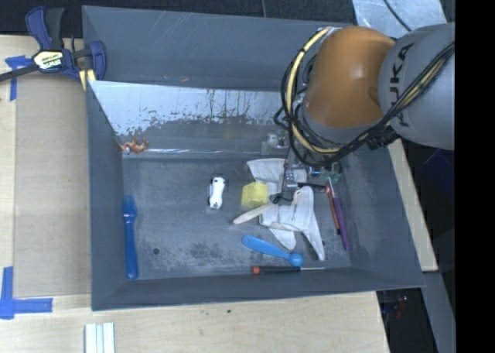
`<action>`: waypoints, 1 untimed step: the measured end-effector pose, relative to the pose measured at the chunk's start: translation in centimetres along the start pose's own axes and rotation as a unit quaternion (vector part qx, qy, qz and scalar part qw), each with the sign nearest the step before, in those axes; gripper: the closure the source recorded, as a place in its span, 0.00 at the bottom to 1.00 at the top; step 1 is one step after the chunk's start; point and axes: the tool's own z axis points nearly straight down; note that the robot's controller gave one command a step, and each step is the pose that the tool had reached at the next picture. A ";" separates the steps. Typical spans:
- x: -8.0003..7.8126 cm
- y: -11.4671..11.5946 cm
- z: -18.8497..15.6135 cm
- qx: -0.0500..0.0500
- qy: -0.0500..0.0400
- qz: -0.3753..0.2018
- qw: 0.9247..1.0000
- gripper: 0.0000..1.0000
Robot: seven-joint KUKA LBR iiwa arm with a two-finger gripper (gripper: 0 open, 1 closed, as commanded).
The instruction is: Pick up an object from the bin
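Though the orange cover [348,77] on the wrist hid much of it, the tool [291,187] stood low inside the bin [108,212], right over a crumpled white cloth [302,220] that spread out beneath it and toward the near wall. Whether the tool was apart or together I could not tell, and I saw nothing clamped in it.

Just beside the tool, on the side away from the arm [421,104], lay a yellow block [255,193] with a cream stick [249,217] slanting under it. A small white thing [216,193] lay farther that way. Past the cloth lay a blue spoon [271,248], and beyond it a dark pen [277,269] against the near wall. A red pen [336,216] lay on the arm's side of the tool.

It looked like the approach, with the grasp not yet made. The next move seemed to call for pinching a fold of cloth and lifting straight up, since the stick and red pen touched the cloth and might drag along.

On the arm I could read the letters "UKA". Nothing on the loose things was legible.
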 end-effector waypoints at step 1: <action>-0.2 0.0 -0.5 0.000 -0.004 0.000 1.000 0.00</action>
